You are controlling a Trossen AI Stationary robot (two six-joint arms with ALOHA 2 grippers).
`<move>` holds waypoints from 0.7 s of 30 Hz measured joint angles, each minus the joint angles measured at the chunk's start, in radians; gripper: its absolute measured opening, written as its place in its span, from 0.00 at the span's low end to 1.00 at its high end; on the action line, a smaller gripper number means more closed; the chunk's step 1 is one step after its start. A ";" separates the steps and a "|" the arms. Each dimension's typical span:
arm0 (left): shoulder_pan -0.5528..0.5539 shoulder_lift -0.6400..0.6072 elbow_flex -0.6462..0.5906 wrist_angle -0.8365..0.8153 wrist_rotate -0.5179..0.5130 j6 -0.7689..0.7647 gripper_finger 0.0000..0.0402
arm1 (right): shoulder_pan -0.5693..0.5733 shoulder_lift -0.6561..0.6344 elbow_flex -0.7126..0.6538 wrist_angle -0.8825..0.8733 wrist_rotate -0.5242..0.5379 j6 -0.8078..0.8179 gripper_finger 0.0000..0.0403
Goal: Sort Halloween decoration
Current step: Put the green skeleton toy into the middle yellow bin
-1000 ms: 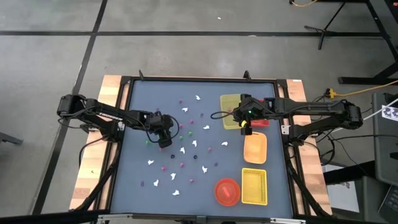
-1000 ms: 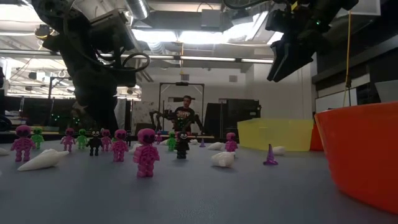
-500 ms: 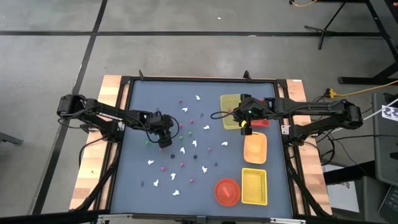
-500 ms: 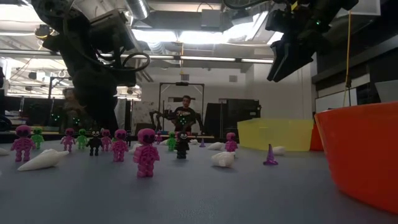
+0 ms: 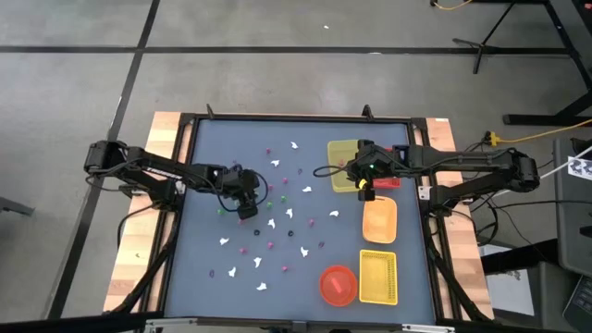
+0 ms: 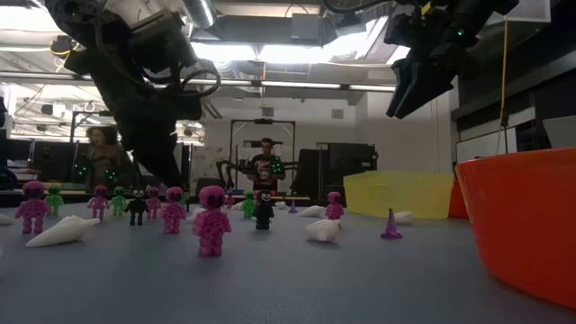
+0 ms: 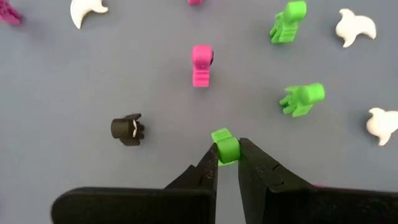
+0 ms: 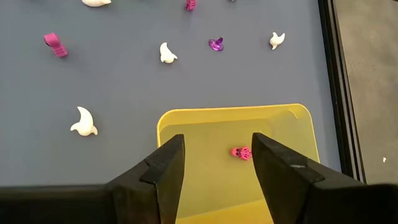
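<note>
The Halloween decoration lies scattered over the blue-grey table (image 5: 213, 166): white ghosts (image 7: 356, 26), pink figures (image 7: 201, 64), green figures (image 7: 302, 99) and dark figures (image 7: 127, 129). My left gripper (image 7: 227, 157) sits low over the table's left middle (image 5: 245, 202), shut on a small green figure (image 7: 224, 144). My right gripper (image 8: 214, 158) hangs open, high above the yellow tray (image 8: 205, 127) at the far right (image 5: 356, 174). A pink figure (image 8: 241, 152) lies in that tray. My left gripper pinches the small green figure between its two fingertips (image 7: 208, 165), holding the end nearest the gripper (image 7: 226, 153). The fingers slant down at it from the table's left side. The figure's other end sticks out past the tips. Whether it rests on the table I cannot tell.
Along the right edge, near of the yellow tray, stand an orange tray (image 5: 379, 222), a yellow basket (image 5: 377, 277) and a round red bowl (image 5: 339, 284). A red tray stands just right of the yellow tray. Standing figures (image 6: 211, 220) crowd the table's middle. People stand in the room behind (image 6: 263, 166).
</note>
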 joint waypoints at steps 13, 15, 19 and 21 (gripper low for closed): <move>0.000 -0.111 0.000 0.156 0.000 0.000 0.05 | 0.000 0.000 0.000 0.082 -0.069 0.000 0.46; 0.000 -0.111 0.000 0.242 0.000 0.000 0.05 | 0.000 0.000 0.000 0.130 -0.121 0.000 0.46; 0.000 -0.110 0.000 0.426 0.001 0.000 0.05 | 0.000 0.000 0.000 0.255 -0.199 0.000 0.46; 0.000 -0.108 0.000 0.495 0.002 0.000 0.05 | 0.000 0.000 0.000 0.317 -0.212 0.000 0.46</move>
